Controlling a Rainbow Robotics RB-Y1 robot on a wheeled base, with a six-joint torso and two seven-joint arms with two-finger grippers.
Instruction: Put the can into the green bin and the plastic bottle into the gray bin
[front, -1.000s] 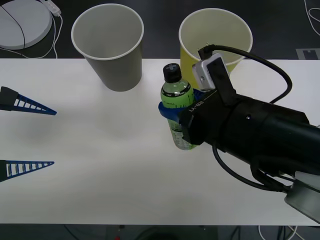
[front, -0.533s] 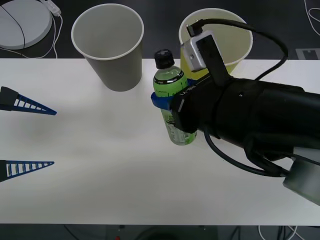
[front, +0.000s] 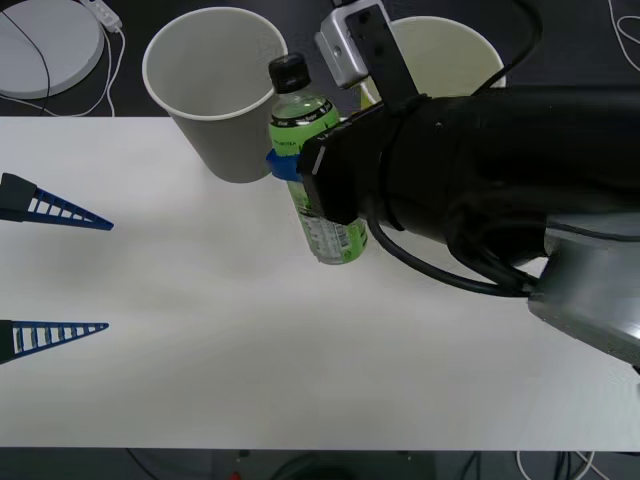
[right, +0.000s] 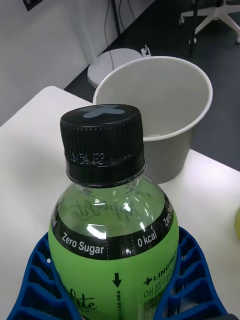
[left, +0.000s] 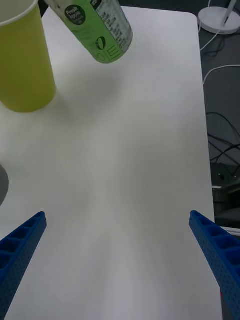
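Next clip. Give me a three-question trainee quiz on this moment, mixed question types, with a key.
1. True or false: the plastic bottle stands on the table.
2. Which cup stands nearest the bottle's cap in the right wrist view? A) the gray bin B) the green bin
3. Fill in: the left gripper, at the table's left edge, has its fingers ____.

Key
1. False: the right gripper holds it lifted and tilted; the left wrist view shows its base off the surface.
2. A.
3. Open, holding nothing.
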